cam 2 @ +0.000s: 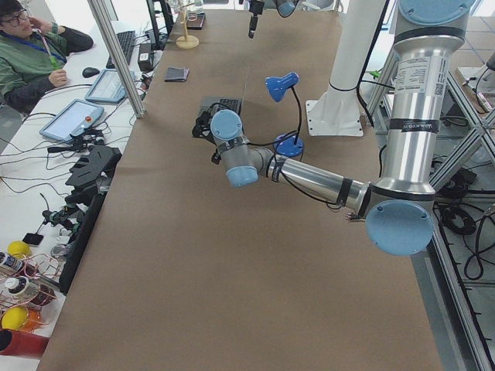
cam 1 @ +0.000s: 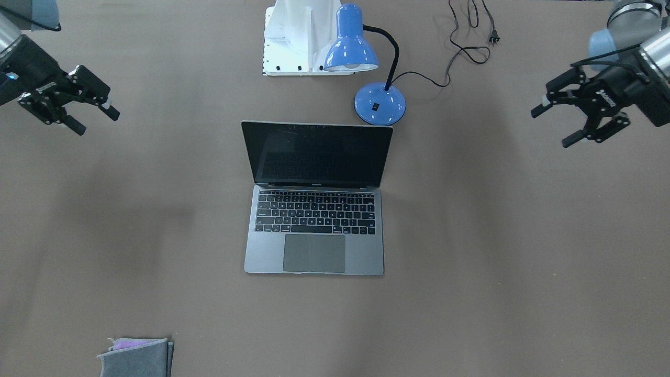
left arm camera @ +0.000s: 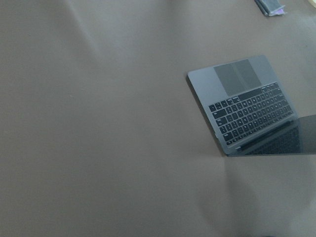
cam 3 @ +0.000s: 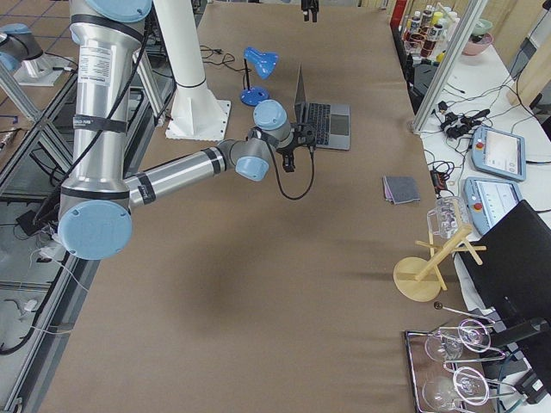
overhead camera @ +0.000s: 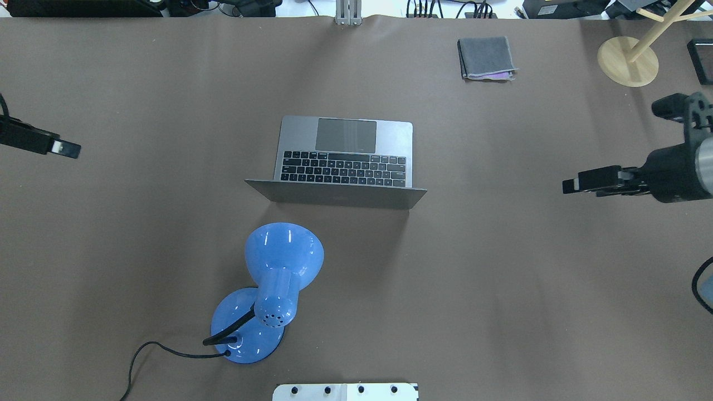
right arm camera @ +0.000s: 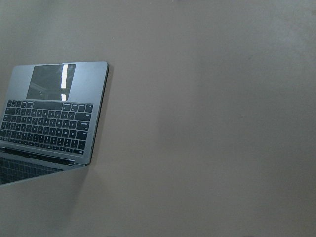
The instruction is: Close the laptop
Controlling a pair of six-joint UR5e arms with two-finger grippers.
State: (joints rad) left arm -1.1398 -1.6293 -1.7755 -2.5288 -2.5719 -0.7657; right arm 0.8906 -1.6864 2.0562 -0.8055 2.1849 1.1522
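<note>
The laptop [cam 1: 314,209] stands open at the middle of the brown table, screen black and upright, keyboard and trackpad bare. It also shows in the overhead view [overhead camera: 345,161], the left wrist view [left arm camera: 247,103] and the right wrist view [right arm camera: 54,113]. My left gripper [cam 1: 552,126] hangs open and empty above the table, well off to the laptop's side; the overhead view shows it at the left edge [overhead camera: 67,148]. My right gripper [cam 1: 97,121] is open and empty, equally far off on the other side, and shows in the overhead view [overhead camera: 574,185]. Neither touches the laptop.
A blue desk lamp [cam 1: 350,47] stands just behind the laptop's lid, its base [cam 1: 379,103] near the lid's corner and its cord [cam 1: 471,47] trailing off. A folded grey cloth [overhead camera: 486,57] lies beyond the laptop. A wooden stand [overhead camera: 628,61] is at the far right corner.
</note>
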